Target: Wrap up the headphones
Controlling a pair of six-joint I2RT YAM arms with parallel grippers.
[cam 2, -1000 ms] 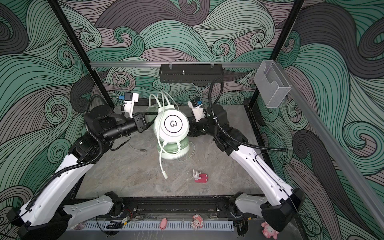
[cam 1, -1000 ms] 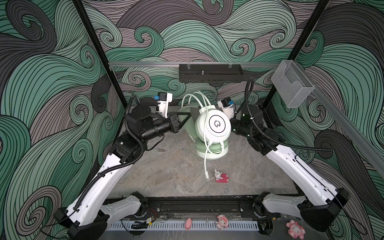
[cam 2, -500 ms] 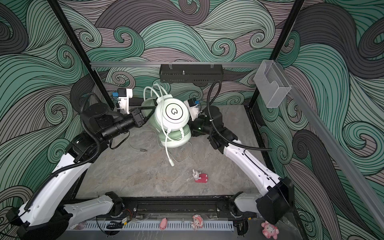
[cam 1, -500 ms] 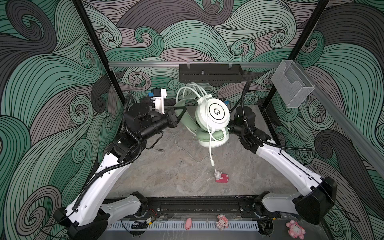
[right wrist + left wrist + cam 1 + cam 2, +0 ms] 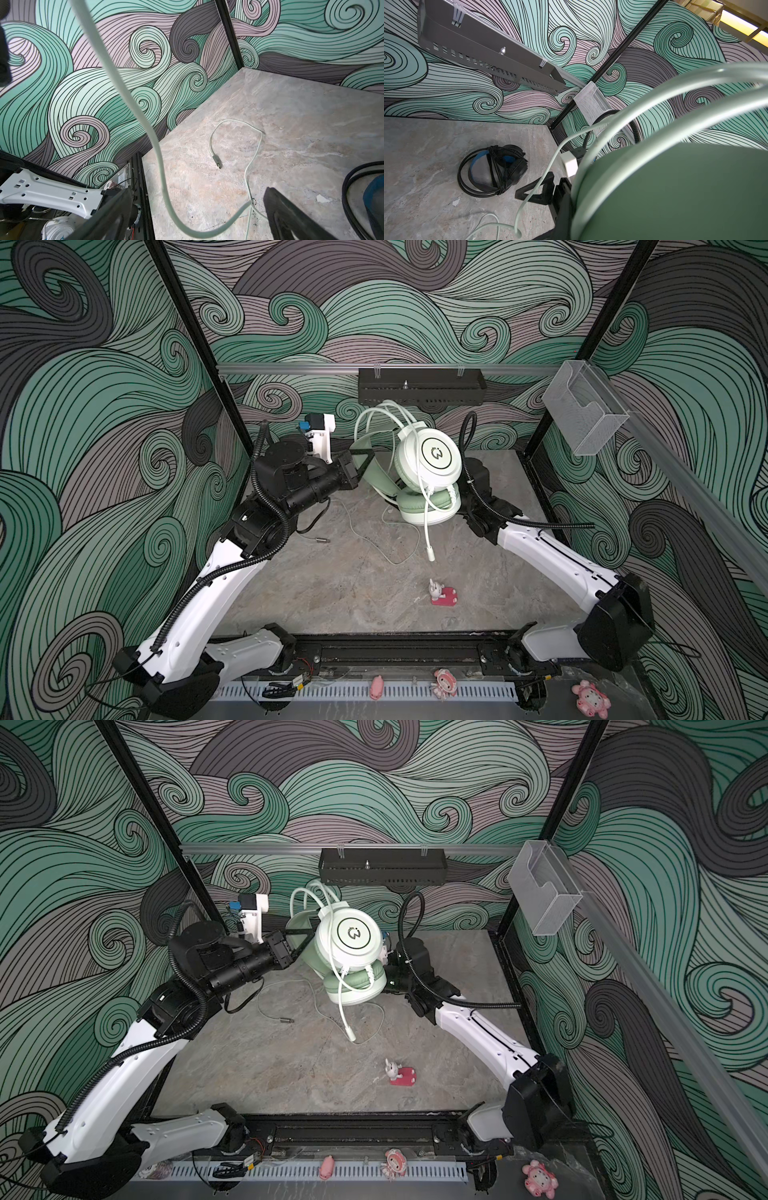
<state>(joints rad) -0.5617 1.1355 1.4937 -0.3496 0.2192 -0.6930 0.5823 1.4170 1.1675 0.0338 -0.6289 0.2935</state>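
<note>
Your left gripper (image 5: 360,456) is clenched on the headband (image 5: 376,472) of the mint-green headphones (image 5: 432,454), holding them above the table (image 5: 332,593) toward 12 o'clock. Your right gripper (image 5: 197,190), at their 3 o'clock, stands released, with the whitish cable (image 5: 160,158) hanging before its spread jaws. The black headphones (image 5: 492,170) lie on the table, wound in their own cable.
</note>
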